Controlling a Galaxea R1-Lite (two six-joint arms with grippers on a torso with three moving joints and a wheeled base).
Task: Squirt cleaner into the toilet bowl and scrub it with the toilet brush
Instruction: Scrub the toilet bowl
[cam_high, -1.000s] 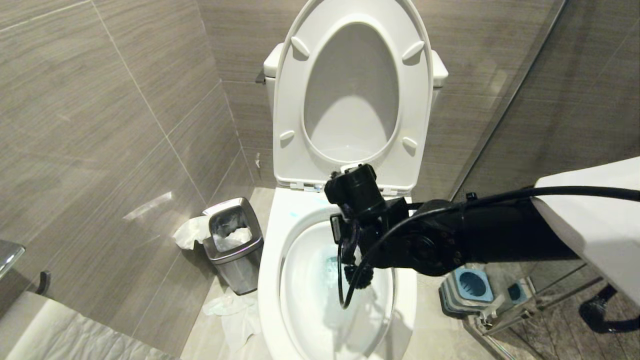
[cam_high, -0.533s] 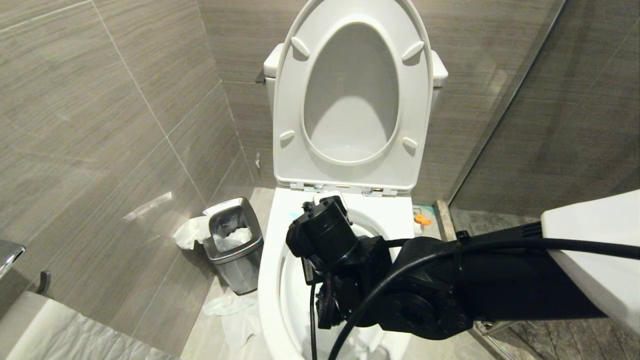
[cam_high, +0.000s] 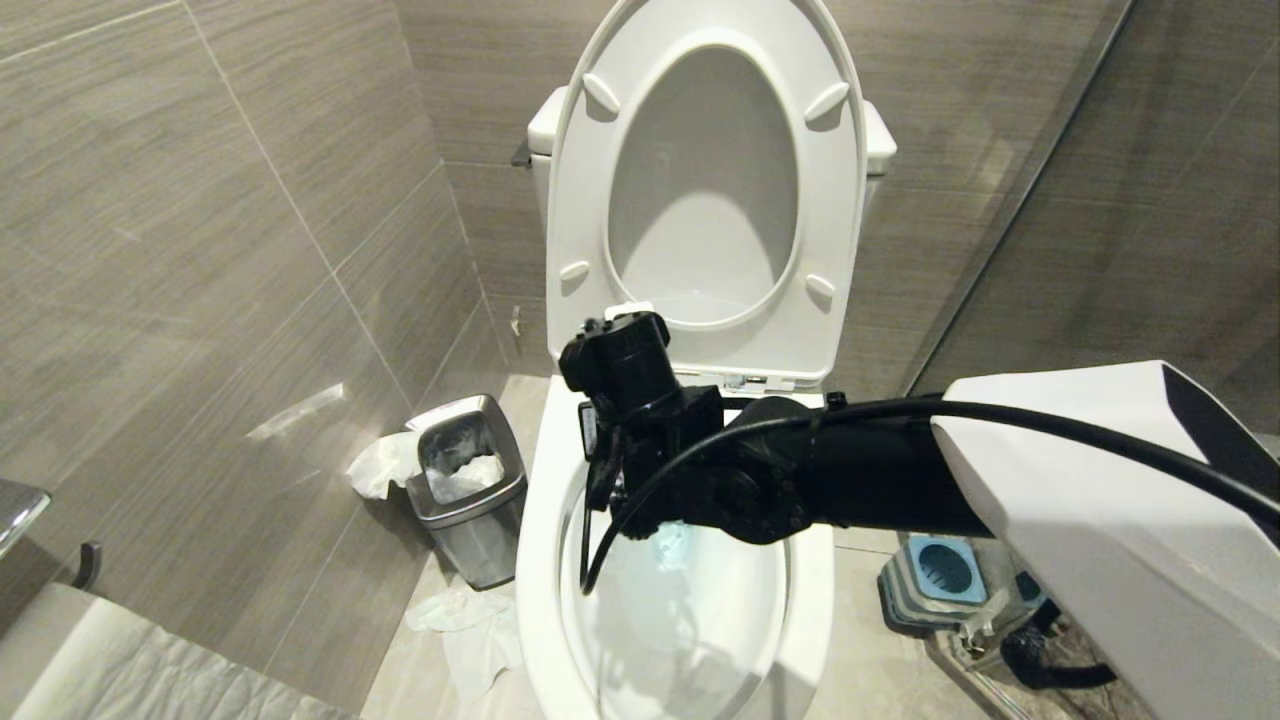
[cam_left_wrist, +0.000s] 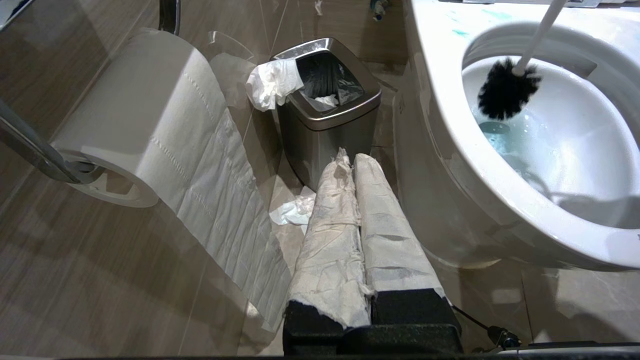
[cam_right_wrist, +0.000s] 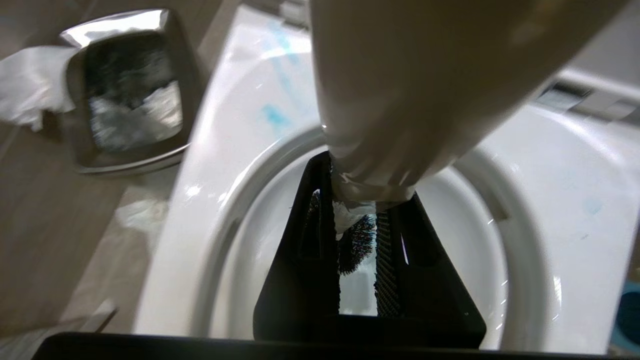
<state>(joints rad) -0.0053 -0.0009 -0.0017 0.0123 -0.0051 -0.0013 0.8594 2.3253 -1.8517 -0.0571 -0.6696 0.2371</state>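
The right gripper (cam_right_wrist: 357, 235) is clenching the toilet brush (cam_left_wrist: 506, 92), working its bristles inside the toilet bowl (cam_high: 545, 470) to spread cleaner (cam_high: 672, 545).

The head view looks down from above and in front of the bowl (cam_high: 545, 560), lid raised behind it. The left wrist view looks down from beside the toilet, facing the bin (cam_left_wrist: 327, 117) and the bowl's side. The right wrist view hangs close over the bowl (bin at its edge). All three share bowl and bin.
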